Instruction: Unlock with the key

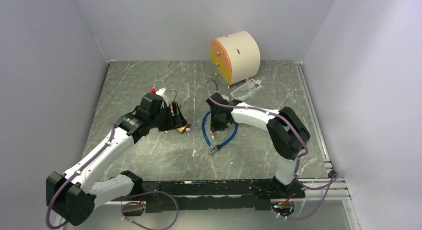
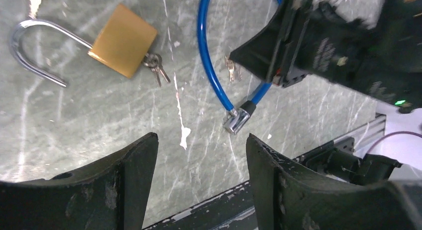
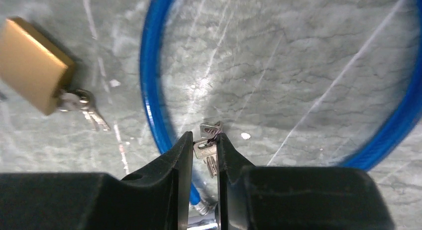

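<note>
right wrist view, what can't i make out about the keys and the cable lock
- keys: blades mostly hidden between the right gripper's fingers, right wrist view.
- lock barrel: keyhole too small in the left wrist view; mostly hidden by the fingers in the right wrist view.

This was a robotics lab test cell: plain pale walls (image 1: 174,21) boxed in the marbled tabletop (image 1: 149,150) around the right claw (image 1: 217,124), with an aluminium rail (image 1: 320,135) well off to its right.
</note>
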Robot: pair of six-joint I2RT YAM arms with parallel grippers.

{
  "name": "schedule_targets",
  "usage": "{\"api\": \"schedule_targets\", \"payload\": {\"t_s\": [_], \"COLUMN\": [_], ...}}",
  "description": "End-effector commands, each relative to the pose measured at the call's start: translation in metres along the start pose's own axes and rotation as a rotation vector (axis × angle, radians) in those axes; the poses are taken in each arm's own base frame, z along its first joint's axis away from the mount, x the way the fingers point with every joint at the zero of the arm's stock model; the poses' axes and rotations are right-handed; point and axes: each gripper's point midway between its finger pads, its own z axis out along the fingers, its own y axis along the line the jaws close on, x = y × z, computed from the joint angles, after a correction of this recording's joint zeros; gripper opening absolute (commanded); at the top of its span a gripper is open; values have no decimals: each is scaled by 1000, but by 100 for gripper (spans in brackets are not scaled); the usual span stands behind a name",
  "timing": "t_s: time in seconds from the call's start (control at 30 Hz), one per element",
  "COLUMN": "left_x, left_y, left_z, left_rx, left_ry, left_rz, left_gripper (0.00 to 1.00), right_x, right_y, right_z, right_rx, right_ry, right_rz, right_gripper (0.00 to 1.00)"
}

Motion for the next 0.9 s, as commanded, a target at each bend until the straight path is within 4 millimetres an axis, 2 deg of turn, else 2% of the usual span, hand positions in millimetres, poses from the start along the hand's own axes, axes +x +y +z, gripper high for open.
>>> {"api": "schedule_targets", "payload": {"t_s": [0.0,0.13,0.3,0.37,0.43,0.53,0.63,0.8,0.87], "left_x": [8,16,20,22,27,25,24,28,30], "left_y": [-26,-44,-56,-67,-68,-51,-33,-20,-18], "left_z": [6,12,24,27,34,47,51,50,49], "left_rx": [178,315,413,479,479,354,251,196,187], "left_ry": [9,31,53,72,100,79,46,41,41], "left_rz": [-44,-27,-28,-33,-54,-88,-115,-140,-148], "left_gripper": [69,67,66,65,63,60,61,62,63], "right_x": [-33,-40,-39,-36,-33,-33,-32,-35,-37], "right_y": [21,32,44,46,46,35,17,-1,-4], "right_z": [-49,-69,-89,-94,-94,-82,-59,-27,-17], "right_rx": [-114,-210,-315,-343,-365,-300,-168,31,84], "right_ry": [-102,-97,-46,-19,2,-14,-12,-13,-11], "right_rz": [74,130,206,241,261,202,83,-100,-135], "right_gripper": [0,0,0,0,0,2,12,27,29]}}
